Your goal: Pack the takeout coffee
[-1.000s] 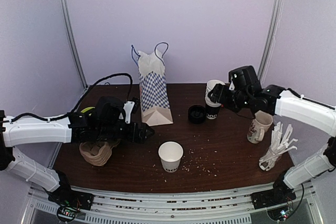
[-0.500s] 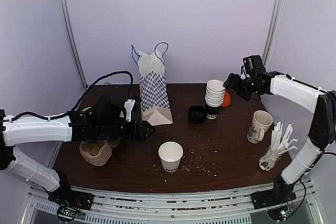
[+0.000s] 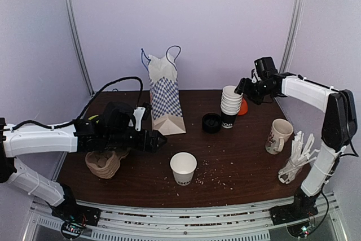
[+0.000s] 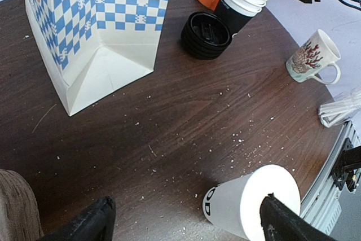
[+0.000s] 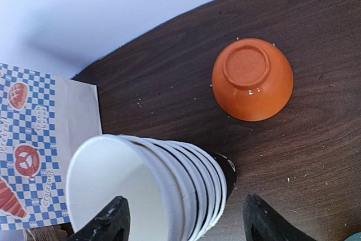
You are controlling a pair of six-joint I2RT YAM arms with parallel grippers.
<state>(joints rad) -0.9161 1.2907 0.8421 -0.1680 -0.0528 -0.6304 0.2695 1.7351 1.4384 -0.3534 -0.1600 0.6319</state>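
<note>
Over the counter's [image 3: 242,156] back right, we see the right claw [image 5: 189,224] spread wide above the stack of lidless cups [image 5: 152,184]; contact with the rim is unclear. Orange bowl [image 5: 252,78] upside down just behind. Left claw [image 4: 180,224] wide, empty, raised beside the checkered bag [image 3: 164,97]. Takeout coffee cup [image 3: 183,167] upright, lidless, front middle, apart from both claws. Black lids [image 3: 211,122] beside the stack.

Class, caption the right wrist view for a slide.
Open right gripper poised over stacked paper cups beside an upside-down orange bowl.
</note>
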